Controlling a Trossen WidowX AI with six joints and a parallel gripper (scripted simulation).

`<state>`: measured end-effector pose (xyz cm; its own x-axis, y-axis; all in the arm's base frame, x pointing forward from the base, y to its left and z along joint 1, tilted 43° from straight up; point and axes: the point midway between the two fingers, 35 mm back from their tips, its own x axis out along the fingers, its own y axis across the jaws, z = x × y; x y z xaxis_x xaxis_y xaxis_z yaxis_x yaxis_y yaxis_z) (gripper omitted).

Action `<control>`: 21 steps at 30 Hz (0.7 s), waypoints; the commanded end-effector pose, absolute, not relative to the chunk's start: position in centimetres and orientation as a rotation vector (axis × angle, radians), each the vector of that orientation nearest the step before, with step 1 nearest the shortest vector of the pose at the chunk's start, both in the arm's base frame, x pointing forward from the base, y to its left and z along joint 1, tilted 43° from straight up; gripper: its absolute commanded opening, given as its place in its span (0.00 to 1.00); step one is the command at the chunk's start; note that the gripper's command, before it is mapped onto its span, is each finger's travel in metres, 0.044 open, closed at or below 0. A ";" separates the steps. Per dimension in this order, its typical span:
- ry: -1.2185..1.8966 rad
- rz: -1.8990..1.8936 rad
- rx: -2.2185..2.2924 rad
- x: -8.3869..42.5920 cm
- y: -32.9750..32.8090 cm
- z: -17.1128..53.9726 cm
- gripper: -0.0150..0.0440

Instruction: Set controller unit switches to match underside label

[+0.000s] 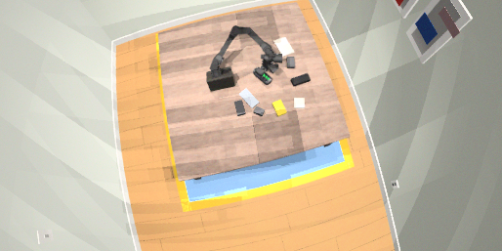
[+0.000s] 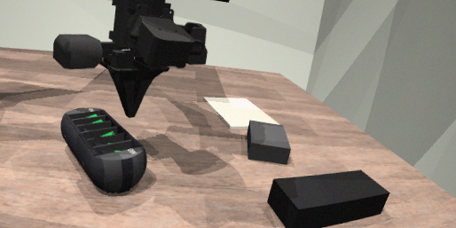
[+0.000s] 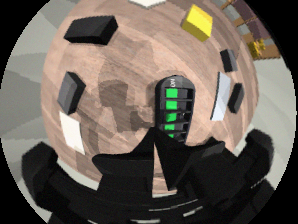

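Note:
The dark grey controller unit [image 1: 263,76] [image 2: 111,166] [image 3: 175,110] sits upright on its base on the bench, with the switch row on top. In the wrist view several switches show green ends on the left and dark ends on the right; the lowest part of the row is hidden behind the fingers. How far each rocker is tilted is hard to tell. The label on the underside is hidden. My gripper [image 2: 130,116] [image 3: 153,129] is shut and empty. Its tips hang above the bench in the exterior view, near the unit's far end, not touching it.
A black block [image 1: 300,79] [image 2: 328,197] [image 3: 91,30], a dark grey box [image 1: 290,62] [image 2: 268,141] [image 3: 71,93] and a white card [image 1: 284,46] [image 3: 72,132] lie to one side. A yellow block [image 1: 279,107] [image 3: 197,22], a pale plate [image 1: 248,98] [image 3: 220,96] and small dark blocks lie elsewhere.

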<state>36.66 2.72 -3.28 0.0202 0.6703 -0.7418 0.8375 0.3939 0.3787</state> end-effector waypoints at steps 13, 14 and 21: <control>1.703 -0.224 1.334 36.6 -0.6 0.2 0.52; 1.703 -0.224 1.334 36.6 -0.7 0.4 0.57; 1.703 -0.224 1.334 36.6 -0.7 0.4 0.52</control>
